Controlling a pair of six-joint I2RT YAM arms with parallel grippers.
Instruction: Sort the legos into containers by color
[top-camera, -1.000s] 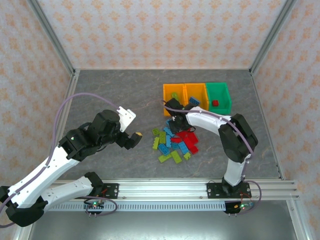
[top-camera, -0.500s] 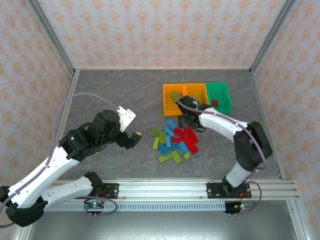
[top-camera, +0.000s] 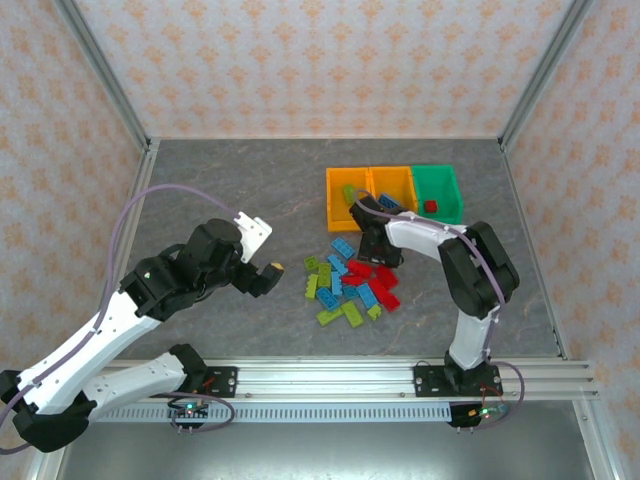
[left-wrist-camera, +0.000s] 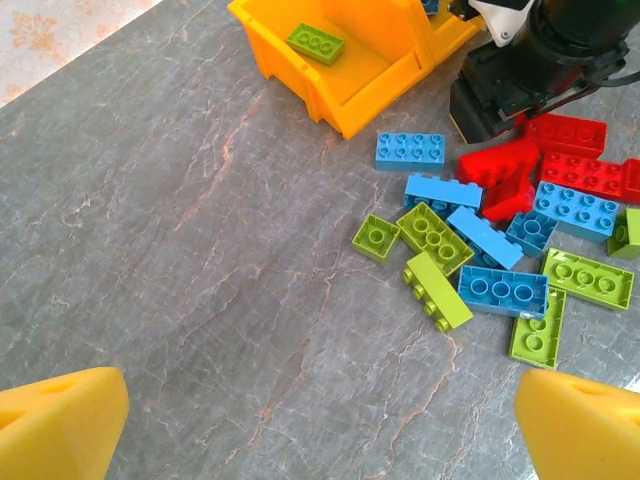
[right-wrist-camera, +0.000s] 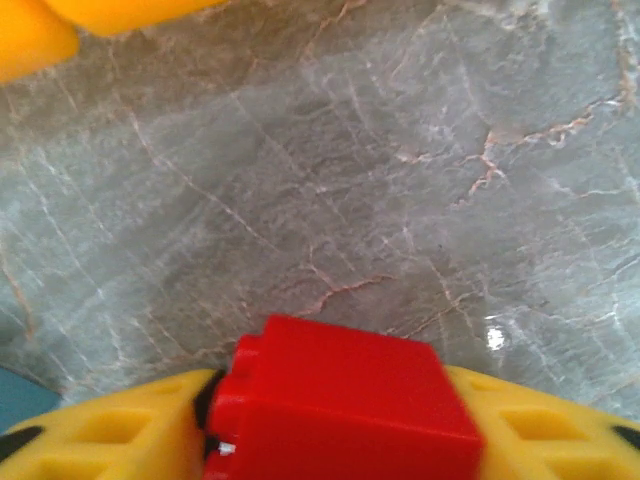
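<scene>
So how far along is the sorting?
Barely started. Done: one green brick in the left bin, one blue brick in the middle bin, one red brick in the green bin. Under way: the right gripper is closing on a second red brick. Left: the pile on the table. The left gripper hangs open.

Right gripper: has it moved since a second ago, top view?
Yes. The right gripper, now closing on a red brick, shifted right: from below the middle of the left orange bin to near its seam with the middle orange bin.
</scene>
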